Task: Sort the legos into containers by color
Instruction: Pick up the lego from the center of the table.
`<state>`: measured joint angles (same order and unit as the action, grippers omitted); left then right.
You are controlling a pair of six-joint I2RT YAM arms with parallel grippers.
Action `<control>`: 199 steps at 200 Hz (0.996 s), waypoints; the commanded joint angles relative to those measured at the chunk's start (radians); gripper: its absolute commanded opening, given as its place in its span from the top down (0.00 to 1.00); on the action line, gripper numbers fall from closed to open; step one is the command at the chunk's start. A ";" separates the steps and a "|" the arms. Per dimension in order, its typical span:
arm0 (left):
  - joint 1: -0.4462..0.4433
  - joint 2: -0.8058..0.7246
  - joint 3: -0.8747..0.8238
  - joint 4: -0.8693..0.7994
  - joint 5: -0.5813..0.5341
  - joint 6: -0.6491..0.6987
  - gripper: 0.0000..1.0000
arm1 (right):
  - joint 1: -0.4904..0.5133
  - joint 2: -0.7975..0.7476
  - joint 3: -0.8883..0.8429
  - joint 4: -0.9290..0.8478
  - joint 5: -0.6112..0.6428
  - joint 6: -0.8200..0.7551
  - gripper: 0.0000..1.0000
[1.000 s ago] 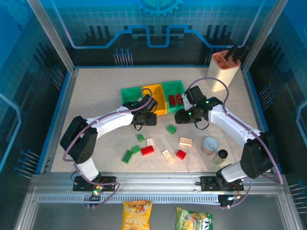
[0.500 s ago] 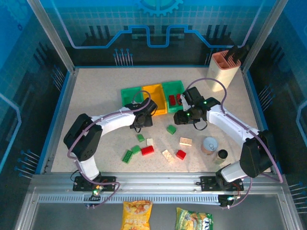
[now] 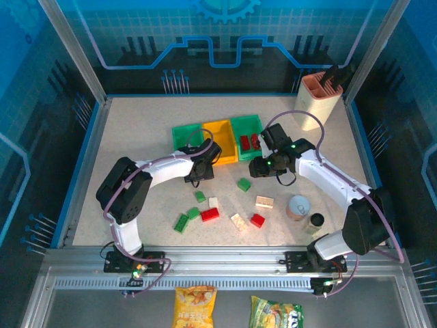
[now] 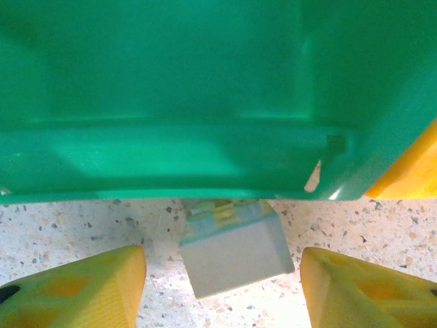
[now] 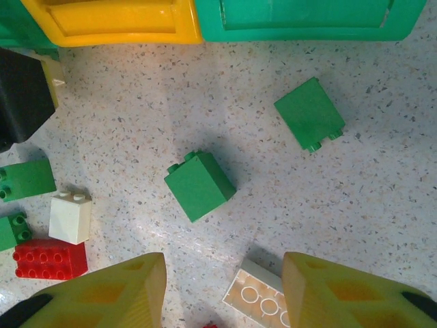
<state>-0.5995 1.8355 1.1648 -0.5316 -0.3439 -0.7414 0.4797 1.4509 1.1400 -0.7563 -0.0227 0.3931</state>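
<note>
Three containers stand in a row: a green bin (image 3: 186, 134), a yellow bin (image 3: 218, 137) and a green bin (image 3: 247, 130) with red legos (image 3: 249, 142) inside. My left gripper (image 3: 198, 172) is low at the left green bin's near wall (image 4: 205, 150). It is open around a cream lego (image 4: 232, 249) lying on the table, with a gap on each side. My right gripper (image 3: 263, 167) hangs open and empty (image 5: 222, 294) above a green lego (image 5: 200, 184) and a cream lego (image 5: 263, 297). More legos lie loose: green (image 3: 244, 184), red (image 3: 209, 214), red (image 3: 257, 220), cream (image 3: 264, 201).
A tall cream holder with a pink rim (image 3: 319, 96) stands at the back right. A round can (image 3: 298, 207) and a small dark object (image 3: 316, 220) sit near the right arm. Two snack bags (image 3: 194, 304) lie below the table's front rail.
My left gripper has slid a little left toward the left green bin and its jaws have narrowed. The right arm has barely moved.
</note>
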 commanded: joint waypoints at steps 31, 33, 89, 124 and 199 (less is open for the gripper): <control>0.017 0.036 0.016 0.017 0.006 0.036 0.44 | 0.013 -0.035 0.020 -0.031 0.023 0.009 0.51; 0.017 0.037 0.016 0.017 0.008 0.037 0.44 | 0.013 -0.035 0.020 -0.032 0.023 0.010 0.51; 0.017 0.048 0.045 0.018 0.013 0.064 0.51 | 0.013 -0.039 0.021 -0.034 0.029 0.005 0.51; 0.016 0.047 0.058 0.008 0.016 0.077 0.56 | 0.012 -0.045 0.020 -0.032 0.036 0.004 0.51; 0.015 -0.036 0.027 -0.014 0.029 0.097 0.62 | 0.013 -0.042 0.021 -0.026 0.031 0.003 0.51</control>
<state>-0.5896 1.8687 1.1999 -0.5179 -0.3325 -0.6701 0.4797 1.4284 1.1400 -0.7631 0.0006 0.3927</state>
